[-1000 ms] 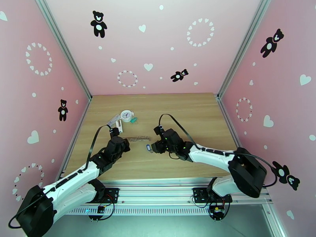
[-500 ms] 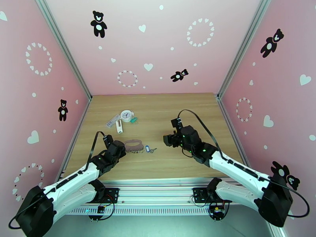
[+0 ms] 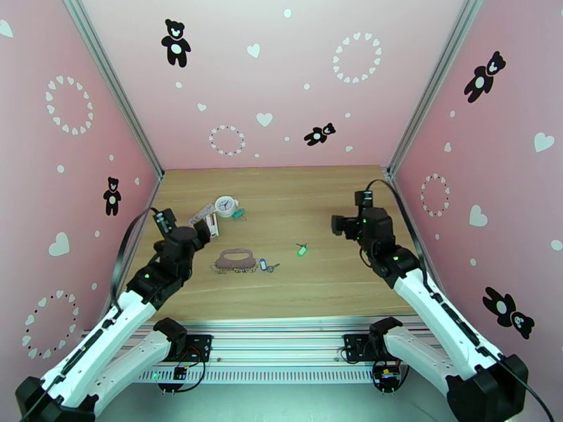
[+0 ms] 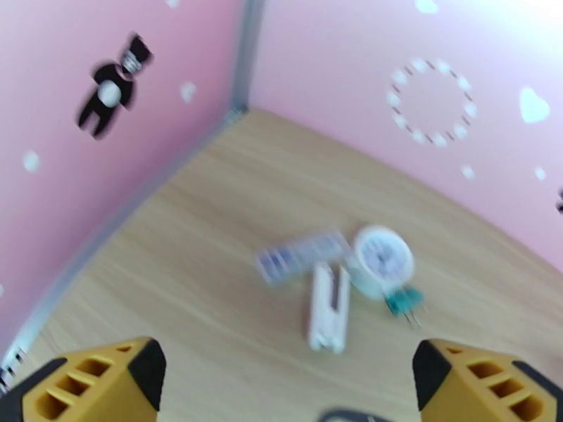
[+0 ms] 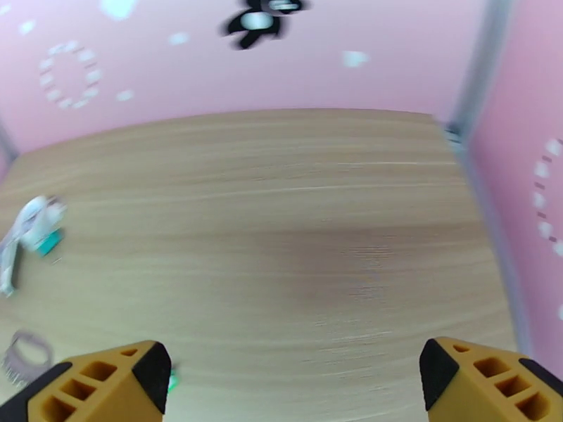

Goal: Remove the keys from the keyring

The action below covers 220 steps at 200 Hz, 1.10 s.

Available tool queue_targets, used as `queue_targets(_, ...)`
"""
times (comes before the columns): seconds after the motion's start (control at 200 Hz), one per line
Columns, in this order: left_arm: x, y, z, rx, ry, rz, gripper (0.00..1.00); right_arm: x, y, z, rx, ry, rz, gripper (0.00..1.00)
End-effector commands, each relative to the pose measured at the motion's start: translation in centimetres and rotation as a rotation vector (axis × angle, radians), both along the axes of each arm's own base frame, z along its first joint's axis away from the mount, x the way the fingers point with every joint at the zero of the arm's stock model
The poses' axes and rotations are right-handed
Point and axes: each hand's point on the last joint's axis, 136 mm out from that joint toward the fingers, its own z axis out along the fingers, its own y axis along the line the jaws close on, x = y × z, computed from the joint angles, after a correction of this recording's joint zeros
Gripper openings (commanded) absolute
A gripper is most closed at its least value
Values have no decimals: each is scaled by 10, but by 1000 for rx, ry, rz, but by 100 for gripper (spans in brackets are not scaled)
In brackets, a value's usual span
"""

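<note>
From above, the left arm (image 3: 134,304) reaches up from the near left corner, elbow low, wrist raised near the left edge of the worktop (image 3: 331,290). The left gripper (image 3: 203,232) is spread and holds nothing. The right arm (image 3: 422,297) runs along the right edge, and the right gripper (image 3: 338,225), also spread and empty, points toward the far side. The worktop is pale wood grain.

The keyring (image 3: 234,259), a flat mauve D shape with a cut-out, lies left of centre, with small metal rings along its near edge. The blue key (image 3: 264,264) lies just beside its right end; whether they are joined cannot be told. The green key (image 3: 302,250) lies apart, to the right. Toward the far left are a round clock charm (image 3: 225,205), a teal clip (image 3: 239,214) and a white strip (image 3: 212,223).

In the left wrist view, the yellow, black-tipped fingers (image 4: 105,381) stand wide apart, well short of the clock charm (image 4: 382,258), clip (image 4: 405,302) and strip (image 4: 329,316).

In the right wrist view, the fingers (image 5: 485,381) stand wide over bare wood. The keyring (image 5: 24,353) is at the lower left, with a speck of green key (image 5: 172,381) by the left finger.
</note>
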Motion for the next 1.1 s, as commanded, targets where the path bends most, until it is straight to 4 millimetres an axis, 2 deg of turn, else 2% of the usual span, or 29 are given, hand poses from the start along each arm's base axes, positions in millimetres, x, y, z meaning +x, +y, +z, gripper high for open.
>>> queue_targets(0.0,20,32,-27,171,111,63,99,12,-49,-38,-85,32,-169,99)
queue_targets(0.075,31,44,-50,182,104,61,99,19,-69,-66,-76,31,-226,99)
queue_targets(0.145,41,47,-72,167,74,26,99,23,-76,-89,-61,33,-219,99)
queue_targets(0.21,47,47,-85,211,57,10,99,32,-74,-100,-54,15,-178,99)
queue_targets(0.32,59,39,-100,231,10,-43,99,51,-53,-116,-52,22,-30,99)
queue_targets(0.45,60,28,-99,246,-115,-117,99,66,-29,-127,-12,15,111,99)
queue_targets(0.48,64,25,-94,242,-149,-131,99,68,-24,-129,-8,11,146,99)
queue_targets(0.611,82,-7,-111,269,-145,-326,99,56,-5,-132,-21,-48,262,99)
queue_targets(0.651,81,-5,-112,265,-148,-311,98,50,-1,-138,-33,-74,277,99)
queue_targets(0.696,78,-2,-112,257,-147,-298,99,55,2,-133,-34,-107,288,99)
queue_targets(0.741,81,1,-115,248,-142,-277,98,58,-13,-138,-35,-46,199,99)
queue_targets(0.796,92,21,-122,234,-104,-182,99,59,-16,-136,-37,-60,179,99)
queue_targets(0.846,90,30,-129,157,-70,-177,98,58,-15,-138,-43,-56,179,99)
queue_targets(1.096,91,26,-128,176,-82,-196,98,57,-12,-136,-64,-57,182,99)
